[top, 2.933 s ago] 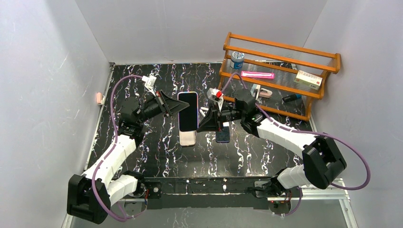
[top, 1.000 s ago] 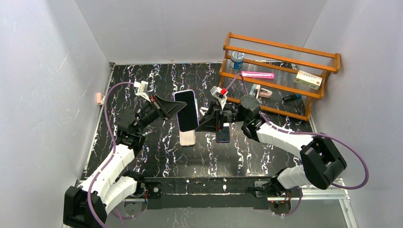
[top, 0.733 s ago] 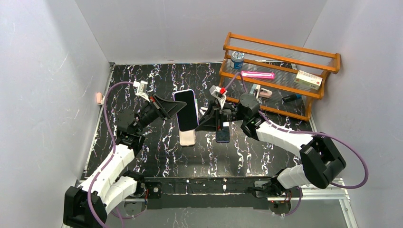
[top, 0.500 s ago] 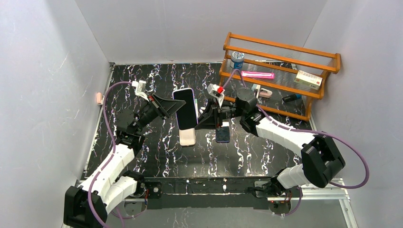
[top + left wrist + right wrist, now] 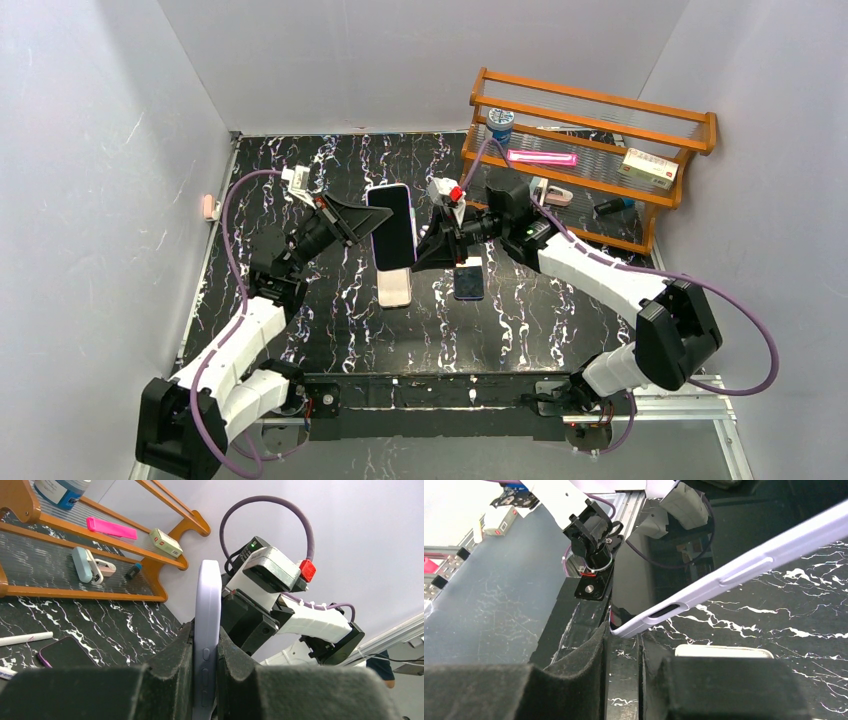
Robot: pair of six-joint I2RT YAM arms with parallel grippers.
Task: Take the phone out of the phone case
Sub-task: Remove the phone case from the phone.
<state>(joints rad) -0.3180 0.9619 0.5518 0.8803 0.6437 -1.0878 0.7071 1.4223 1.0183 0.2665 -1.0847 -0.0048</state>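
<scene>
The phone in its lavender case is held upright in the air above the table's middle. My left gripper is shut on its left long edge. In the left wrist view the case's side with its buttons stands clamped between my fingers, and the left gripper grips it high. My right gripper is at the case's lower right corner. In the right wrist view the case slants away, and its corner sits at the tips of the right gripper, whose jaws stand a case-thickness apart.
A pale pink phone and a dark purple-edged phone lie on the black marble table below the held one. A wooden rack at the back right holds a can, a pink bar and a small box. Grey walls enclose the table.
The held phone has shifted slightly up and to the left with my left gripper. My right gripper has followed it, staying at its lower right corner, and the right wrist has swung back.
</scene>
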